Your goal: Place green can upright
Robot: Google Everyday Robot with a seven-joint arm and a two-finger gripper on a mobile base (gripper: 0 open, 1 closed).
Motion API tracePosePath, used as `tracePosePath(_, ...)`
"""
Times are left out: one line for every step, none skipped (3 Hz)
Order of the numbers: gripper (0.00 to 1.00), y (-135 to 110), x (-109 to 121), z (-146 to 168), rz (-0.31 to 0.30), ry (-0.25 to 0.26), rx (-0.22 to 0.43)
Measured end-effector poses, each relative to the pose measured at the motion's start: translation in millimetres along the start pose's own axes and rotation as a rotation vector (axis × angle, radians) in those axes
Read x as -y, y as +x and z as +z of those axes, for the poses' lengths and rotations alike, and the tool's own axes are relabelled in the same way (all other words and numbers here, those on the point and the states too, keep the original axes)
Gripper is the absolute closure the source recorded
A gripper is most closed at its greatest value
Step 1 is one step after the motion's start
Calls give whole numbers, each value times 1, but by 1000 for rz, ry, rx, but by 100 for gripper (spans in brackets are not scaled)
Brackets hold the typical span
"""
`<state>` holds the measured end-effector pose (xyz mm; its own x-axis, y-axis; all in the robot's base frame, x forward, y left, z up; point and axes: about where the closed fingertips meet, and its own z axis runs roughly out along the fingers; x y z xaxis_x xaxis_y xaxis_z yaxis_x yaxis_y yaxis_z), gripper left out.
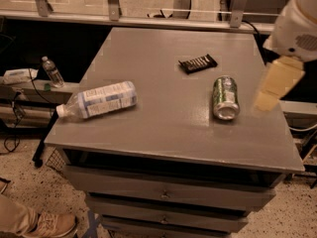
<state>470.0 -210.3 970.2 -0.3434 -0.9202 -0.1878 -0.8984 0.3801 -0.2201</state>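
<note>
The green can [225,98] lies on its side on the right part of the grey table [163,123], its silver end facing the front edge. My gripper [275,85], pale yellow under a white arm [298,24], hangs just right of the can, above the table's right edge. It does not touch the can and holds nothing that shows.
A clear plastic bottle [99,100] with a white-blue label lies on its side at the table's left. A black snack bar wrapper [197,63] lies behind the can. A small bottle [51,72] stands on a low shelf at left. A shoe [49,225] shows bottom left.
</note>
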Motion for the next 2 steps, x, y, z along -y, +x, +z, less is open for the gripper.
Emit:
tracePosePath(0, -26, 27, 23, 202, -21, -14)
tracePosePath(0, -35, 34, 43, 374, -6, -26)
